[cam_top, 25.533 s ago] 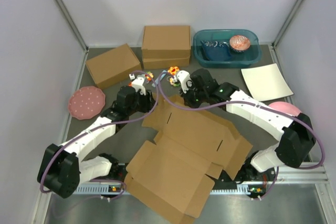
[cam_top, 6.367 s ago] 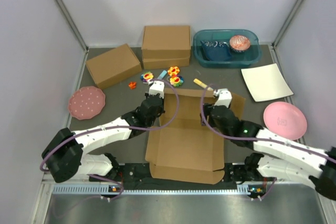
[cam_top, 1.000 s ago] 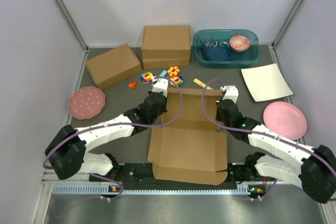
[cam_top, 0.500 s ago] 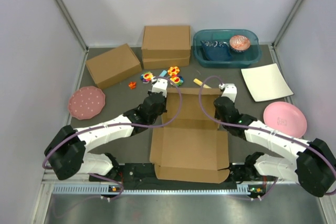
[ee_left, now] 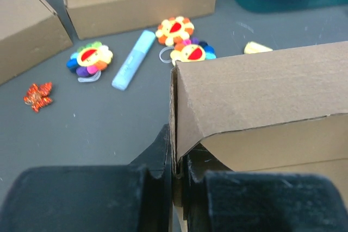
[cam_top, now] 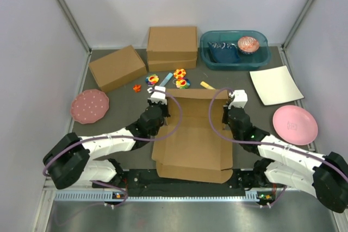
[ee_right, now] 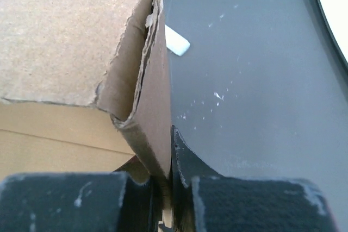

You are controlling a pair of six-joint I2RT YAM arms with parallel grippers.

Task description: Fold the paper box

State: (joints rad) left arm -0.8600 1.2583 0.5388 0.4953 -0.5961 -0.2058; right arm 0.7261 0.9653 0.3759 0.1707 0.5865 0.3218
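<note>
Cardboard is held at two points. The left tool (ee_left: 175,161) is closed to a narrow slit on the left upright wall of the paper box (cam_top: 193,134), at the wall's far corner. Its black fingers (ee_left: 157,150) press the cardboard edge from both sides. The right tool (ee_right: 167,161) is likewise nearly shut, pinching the right upright wall at the far right corner, where the cardboard edge is ragged and doubled over.

The paper box lies on the table (cam_top: 119,99) between the two tools. Its far wall is raised and runs from one tool to the other, and its floor panel extends back toward the arm bases.

Just beyond the left tool lie flower-shaped toys (ee_left: 89,58) and a light blue marker (ee_left: 133,61), with a red star trinket (ee_left: 38,95) off to its left. Further beyond stand an angled brown box (cam_top: 117,67) and a taller brown box (cam_top: 172,47).

A pale stick (ee_right: 176,41) lies just past the right tool, and a teal bin (cam_top: 234,50) sits well beyond it. To that tool's right are a white square plate (cam_top: 274,85) and a pink plate (cam_top: 295,124).
</note>
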